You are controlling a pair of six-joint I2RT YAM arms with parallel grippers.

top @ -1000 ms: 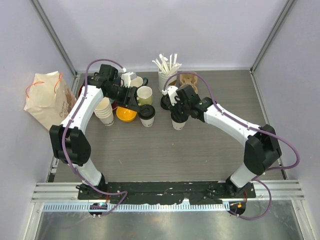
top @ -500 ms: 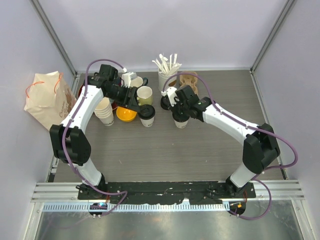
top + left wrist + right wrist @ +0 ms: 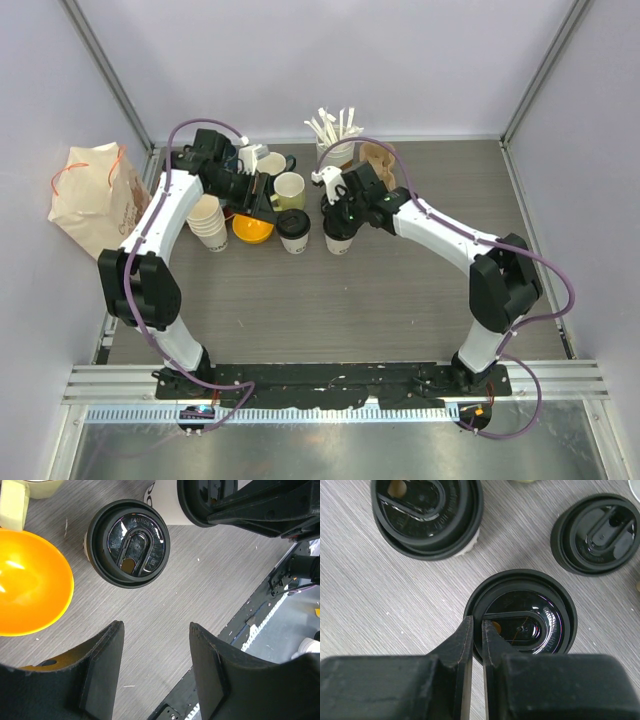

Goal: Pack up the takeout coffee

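Right hand (image 3: 477,626): fingers drawn almost together and clamped on the rim of the lid (image 3: 535,605) of cup 1 (image 3: 338,244), 1 finger outside the rim and 1 on the lid top. Cup 1 stands upright on the counter (image 3: 380,310), directly beneath this hand. Cup 2 (image 3: 129,542), lidded and upright, stands ahead and to the left of the right hand, just beside cup 1 but apart from it. A 3rd lid (image 3: 595,532) lies ahead and to the right; what it sits on cannot be told. Left hand (image 3: 156,627): roughly half open, holding nothing, hovering over bare counter with cup 2 just ahead of its fingertips and an orange bowl (image 3: 27,580) to 1 side. Assessment: the step in hand is sliding cup 1 left along the counter to beside cup 2. A rim pinch loads the lid alone, so an unseated lid could come away. Recommended: slide level and slowly, confirm the cup moves with the lid, keep it upright, and stop before touching cup 2.
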